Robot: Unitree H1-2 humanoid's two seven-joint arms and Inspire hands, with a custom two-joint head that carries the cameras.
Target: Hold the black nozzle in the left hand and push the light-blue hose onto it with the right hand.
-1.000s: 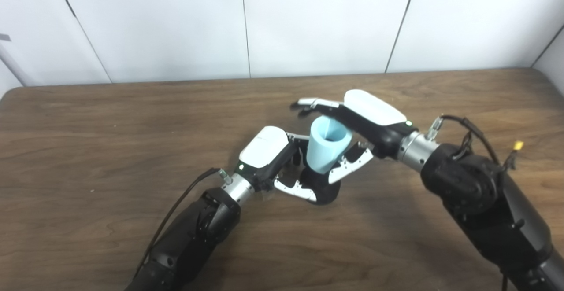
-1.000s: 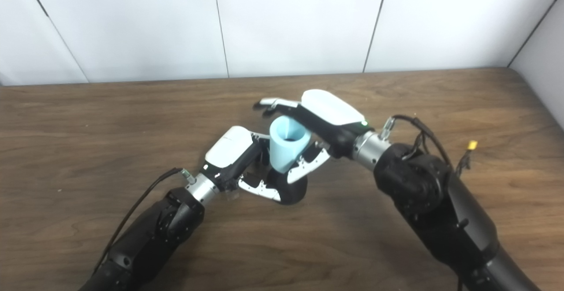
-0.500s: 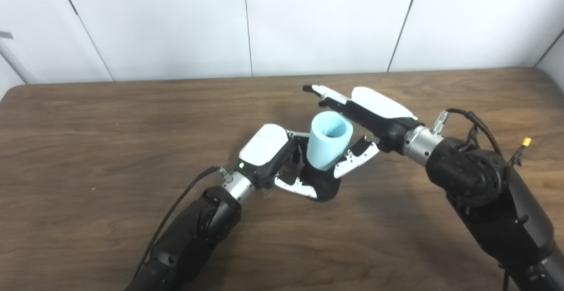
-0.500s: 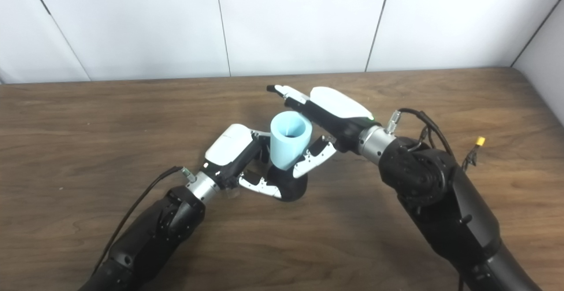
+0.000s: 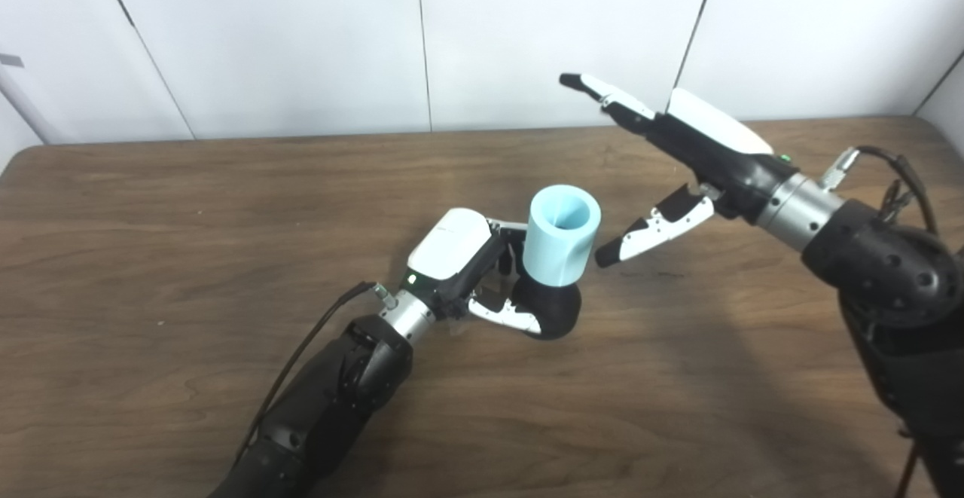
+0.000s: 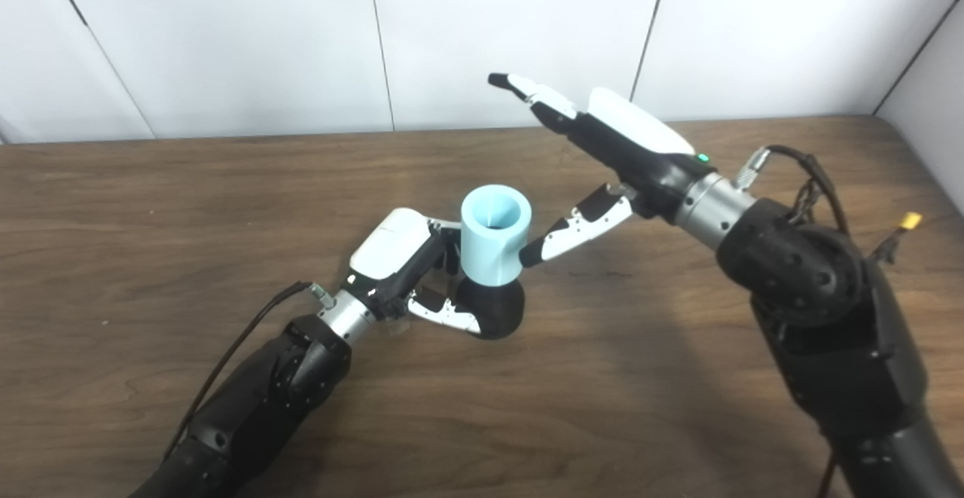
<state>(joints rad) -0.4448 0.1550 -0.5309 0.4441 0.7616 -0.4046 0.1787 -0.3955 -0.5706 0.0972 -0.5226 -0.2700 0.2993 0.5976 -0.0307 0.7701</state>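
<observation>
- The left robot hand (image 5: 471, 268) is seen just left of the black nozzle (image 5: 556, 311), low over the brown table (image 5: 151, 257). Its fingers (image 5: 503, 316) are wrapped round the nozzle's dark body, so the nozzle is gripped firmly from the left side.
- The black nozzle is seen resting on or just above the table, near the middle of it; contact with the table cannot be judged. Only its rounded lower part is visible under the hose.
- The light-blue hose (image 5: 561, 236) is seated upright on top of the black nozzle, its open mouth turned upward. It is shown as a short, thick tube, touching the nozzle at its lower rim.
- The right robot hand (image 5: 678, 163) is raised to the right of the hose and held clear of it. Its fingers (image 5: 602, 95) are stretched out towards the wall behind the table, and its thumb (image 5: 648, 228) is spread apart, pointing towards the hose with a gap left between them. Nothing is held by this hand.
</observation>
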